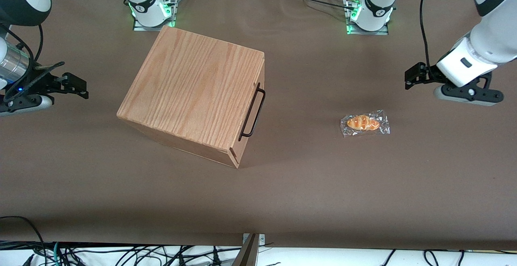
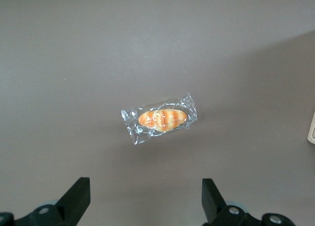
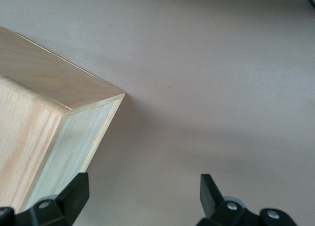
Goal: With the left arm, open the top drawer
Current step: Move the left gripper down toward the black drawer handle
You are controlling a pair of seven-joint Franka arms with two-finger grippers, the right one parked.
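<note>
The oak-grain cabinet [image 1: 194,90] stands on the brown table. Its top drawer [image 1: 247,143] is shut, with the front panel flush with the body. The drawer's long black bar handle [image 1: 253,112] faces the working arm's end of the table. My left arm's gripper [image 1: 468,93] hovers above the table at that end, well apart from the handle. It also shows in the left wrist view [image 2: 145,199], with the fingers [image 2: 78,196] wide open and nothing between them. A pale corner of the cabinet [image 2: 312,127] shows at the edge of that view.
A bread roll in a clear wrapper [image 1: 364,123] lies on the table between the cabinet and my gripper, and it shows in the left wrist view [image 2: 161,119]. The arm bases [image 1: 369,11] stand farthest from the front camera. Cables hang past the table's near edge.
</note>
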